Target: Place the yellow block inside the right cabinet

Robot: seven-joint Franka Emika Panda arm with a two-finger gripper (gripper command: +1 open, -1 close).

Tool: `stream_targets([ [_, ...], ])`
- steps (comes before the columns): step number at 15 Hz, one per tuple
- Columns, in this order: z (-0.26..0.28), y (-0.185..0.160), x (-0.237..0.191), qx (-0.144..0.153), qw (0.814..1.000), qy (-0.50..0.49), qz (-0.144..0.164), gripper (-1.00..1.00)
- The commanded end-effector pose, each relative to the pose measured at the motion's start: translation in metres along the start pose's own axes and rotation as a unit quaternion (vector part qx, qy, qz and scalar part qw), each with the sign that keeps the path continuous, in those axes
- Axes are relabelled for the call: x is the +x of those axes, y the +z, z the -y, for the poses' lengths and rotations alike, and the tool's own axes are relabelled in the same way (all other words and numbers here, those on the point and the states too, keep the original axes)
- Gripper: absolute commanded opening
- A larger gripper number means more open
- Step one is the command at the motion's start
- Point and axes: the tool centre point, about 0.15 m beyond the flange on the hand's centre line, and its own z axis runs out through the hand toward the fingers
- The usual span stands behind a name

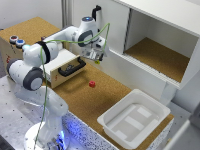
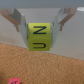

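Yellow block [image 2: 39, 37] off table, pinched in my jaws, lifted above cork. Right cabinet [image 1: 159, 54] open, cork floor visible, at exterior view's right of gripper [image 1: 98, 56]. White bin [image 1: 116, 116] near table edge. Small red block [image 1: 92, 84] lying on cork below arm.

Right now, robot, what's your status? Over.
Claw shut on yellow block, held above the cork floor. Right cabinet open, block not yet inside. Nothing blocking visible.

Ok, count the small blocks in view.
2: the yellow block held in the tool, and the small red block on the cork surface. Others may be hidden.
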Motion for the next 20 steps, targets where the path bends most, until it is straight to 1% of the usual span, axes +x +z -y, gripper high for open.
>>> stream_targets([
  [1,-0.056,0.024,0.026,0.003,1.000,0.008,-0.005,-1.00],
  [4,-0.100,0.035,0.041,-0.005,1.000,0.020,-0.015,-1.00],
  [6,-0.130,0.044,0.051,-0.002,0.999,0.036,-0.030,-1.00],
  [9,-0.158,0.050,0.073,-0.004,0.998,0.038,-0.047,-1.00],
  [10,-0.171,0.053,0.085,-0.006,0.997,0.044,-0.058,-1.00],
  [11,-0.179,0.054,0.095,-0.003,0.997,0.047,-0.067,-1.00],
  [13,-0.190,0.056,0.115,-0.008,0.995,0.049,-0.086,-1.00],
  [16,-0.202,0.062,0.137,-0.006,0.993,0.054,-0.106,-1.00],
  [20,-0.222,0.073,0.170,0.005,0.990,0.061,-0.130,-1.00],
])
